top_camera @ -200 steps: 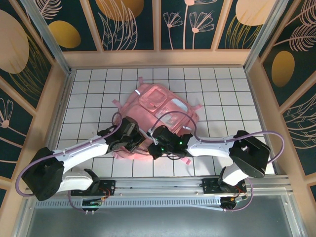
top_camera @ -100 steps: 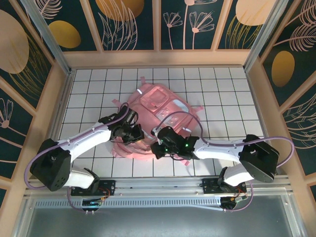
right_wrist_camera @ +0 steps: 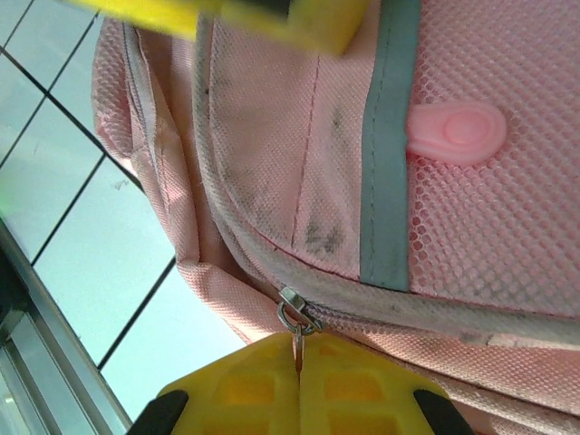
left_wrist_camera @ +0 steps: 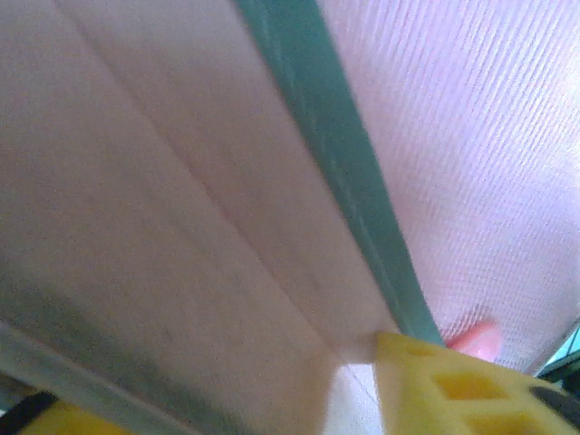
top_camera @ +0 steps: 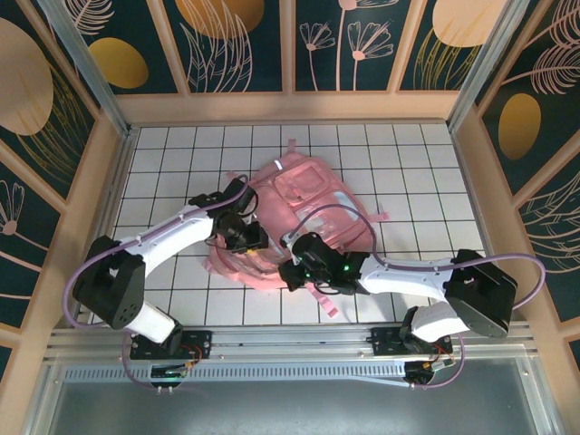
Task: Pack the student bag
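The student bag [top_camera: 294, 204] is a pink mesh backpack lying flat in the middle of the tiled table. My left gripper [top_camera: 246, 237] is pressed into its left edge. In the left wrist view pink fabric [left_wrist_camera: 181, 181] and a grey-green strip [left_wrist_camera: 335, 136] lie folded against a yellow finger [left_wrist_camera: 453, 390], but the gripper is about half open. My right gripper [right_wrist_camera: 297, 362] sits at the bag's near edge [top_camera: 294, 265], its yellow fingers shut on the metal zipper pull [right_wrist_camera: 296, 328] of a closed zip.
A grey reflective strip [right_wrist_camera: 385, 154] and a pink rubber tab [right_wrist_camera: 456, 132] lie just beyond the zip. Another yellow finger [right_wrist_camera: 272, 18] crosses the top of the right wrist view. Loose pink straps [top_camera: 326, 299] trail toward the near rail. Wooden walls [top_camera: 86, 208] bound the table.
The left gripper has moved slightly away from the near edge, and the bag has shifted and turned with it. The right gripper stayed on the bag's near edge.
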